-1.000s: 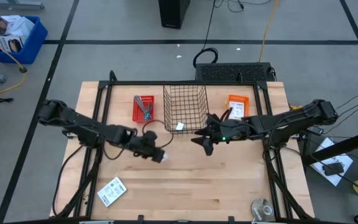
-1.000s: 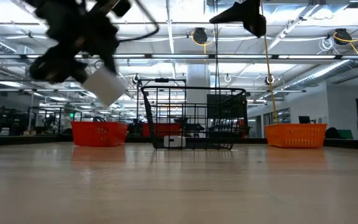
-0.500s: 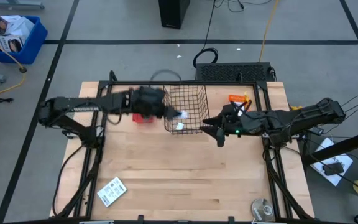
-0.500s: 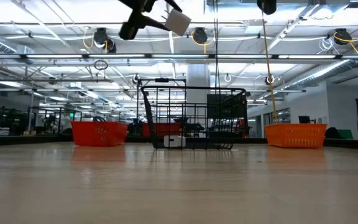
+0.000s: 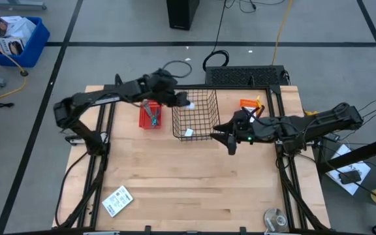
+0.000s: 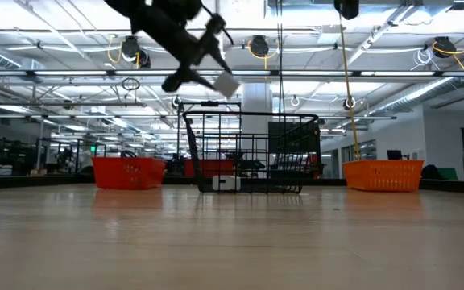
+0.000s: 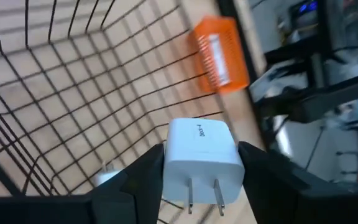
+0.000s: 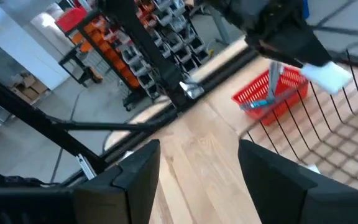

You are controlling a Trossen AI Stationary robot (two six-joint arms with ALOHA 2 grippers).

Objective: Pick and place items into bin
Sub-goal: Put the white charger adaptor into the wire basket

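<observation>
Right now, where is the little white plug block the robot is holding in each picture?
High view: white plug block at the wire basket's left rim, in the left gripper.
Low view: block up high, above the basket.
Left wrist view: block between the fingers, over the basket.
Right wrist view: block by the basket.
Shared landmark: the basket.

We cannot read all the text here. The white block carries a small dark marking, and the printed packet on the tabletop shows print, only the latter illegible.
</observation>
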